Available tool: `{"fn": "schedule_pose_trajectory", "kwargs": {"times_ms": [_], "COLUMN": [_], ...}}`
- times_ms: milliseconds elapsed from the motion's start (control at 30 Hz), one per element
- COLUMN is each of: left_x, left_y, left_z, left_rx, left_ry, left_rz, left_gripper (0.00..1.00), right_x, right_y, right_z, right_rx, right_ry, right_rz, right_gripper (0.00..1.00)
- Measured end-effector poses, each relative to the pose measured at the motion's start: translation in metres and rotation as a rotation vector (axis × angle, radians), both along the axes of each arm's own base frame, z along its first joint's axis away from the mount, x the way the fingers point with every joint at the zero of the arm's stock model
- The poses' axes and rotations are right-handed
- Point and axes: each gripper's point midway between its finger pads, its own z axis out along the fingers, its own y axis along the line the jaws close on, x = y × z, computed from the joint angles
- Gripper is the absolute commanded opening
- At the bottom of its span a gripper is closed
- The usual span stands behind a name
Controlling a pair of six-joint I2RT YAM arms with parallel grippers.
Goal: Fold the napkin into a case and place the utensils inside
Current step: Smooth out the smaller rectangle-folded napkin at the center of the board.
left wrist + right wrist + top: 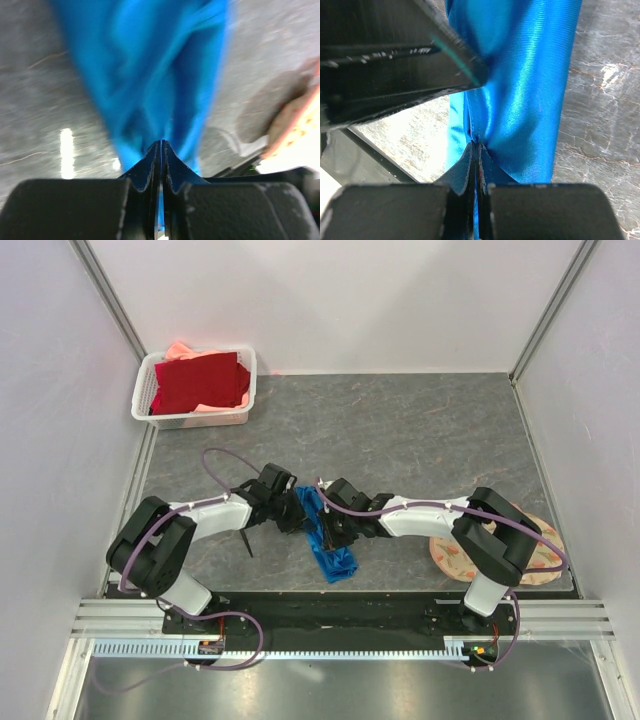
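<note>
The bright blue napkin (328, 540) is bunched into a narrow crumpled strip between my two arms, its lower end resting on the table near the front edge. My left gripper (298, 510) is shut on its upper part; in the left wrist view the napkin (150, 75) hangs blurred beyond the pinched jaws of that gripper (161, 144). My right gripper (336, 527) is shut on the cloth from the other side, and the shiny napkin (530, 90) fills the view past this gripper (479, 146). One thin black utensil (246, 539) lies beside the left arm.
A white basket (150, 388) holding a dark red cloth (200, 382) stands at the back left. A round peach floral mat (538, 552) lies at the front right under the right arm, and the same mat (300, 120) shows in the left wrist view. White walls enclose the grey table (420, 430).
</note>
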Motion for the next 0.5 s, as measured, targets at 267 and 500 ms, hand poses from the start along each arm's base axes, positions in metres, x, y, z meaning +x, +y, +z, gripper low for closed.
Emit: {"fn": "schedule_pose_trajectory", "kwargs": {"times_ms": [267, 500], "left_x": [-0.012, -0.016], "left_y": [0.013, 0.017], "left_z": [-0.012, -0.012], "left_rx": [0.006, 0.011], "left_ry": [0.008, -0.011], "left_rz": [-0.028, -0.046], "left_gripper": [0.08, 0.08], "right_x": [0.000, -0.005], "right_y": [-0.004, -0.012], "right_z": [0.002, 0.016], "right_rx": [-0.006, -0.010], "right_ry": [0.004, 0.004], "right_rz": [0.000, 0.012], "right_gripper": [0.17, 0.33]}}
